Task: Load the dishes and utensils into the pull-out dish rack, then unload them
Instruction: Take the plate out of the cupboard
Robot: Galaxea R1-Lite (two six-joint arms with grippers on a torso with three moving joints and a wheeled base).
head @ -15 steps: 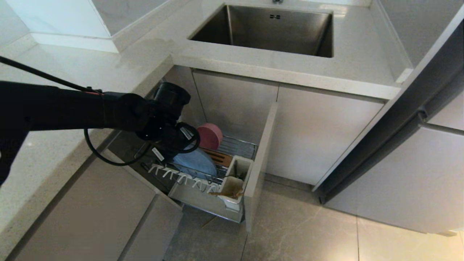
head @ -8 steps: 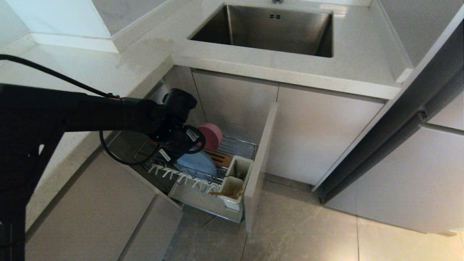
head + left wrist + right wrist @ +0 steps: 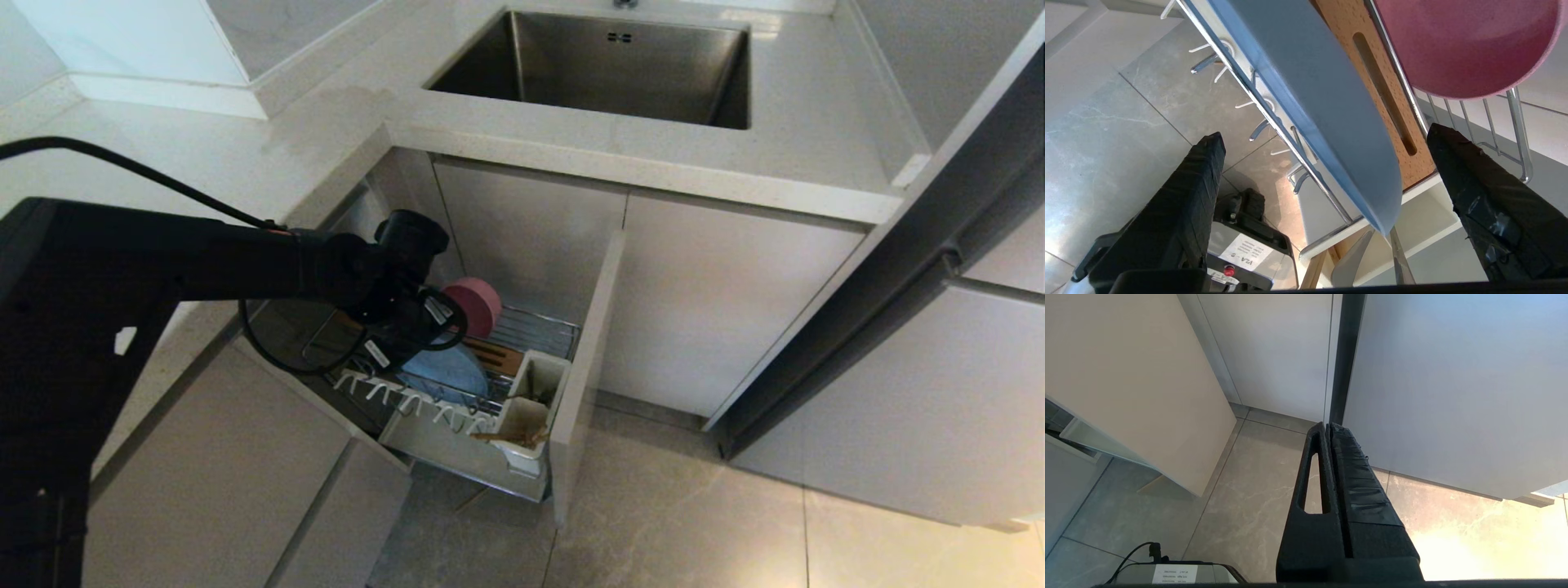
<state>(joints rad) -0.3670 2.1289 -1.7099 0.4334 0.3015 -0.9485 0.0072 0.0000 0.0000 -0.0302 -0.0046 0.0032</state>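
The pull-out dish rack [image 3: 563,331] stands drawn out under the counter. A light-blue plate [image 3: 447,371] stands on edge in it, and a pink bowl [image 3: 473,304] sits behind the plate. Chopsticks [image 3: 508,438] lie in the white utensil cup [image 3: 535,384]. My left arm [image 3: 245,261] reaches down into the rack. In the left wrist view my left gripper [image 3: 1325,132] is open, its fingers [image 3: 1200,179] straddling the plate [image 3: 1331,106] without touching it. A silver spoon handle [image 3: 1401,257] shows below the plate's rim. My right gripper [image 3: 1329,425] hangs shut over the floor.
The rack's beige front panel [image 3: 589,359] sticks out toward the floor. The steel sink [image 3: 604,69] is set in the counter above. A wooden slotted strip [image 3: 1380,81] and chrome wires [image 3: 1515,122] lie close around the left fingers. The dark side of a closed fridge stands at the right.
My left arm has pushed further right and down into the rack, straddling the blue plate. The gripper has stayed open. The dishes have not moved.
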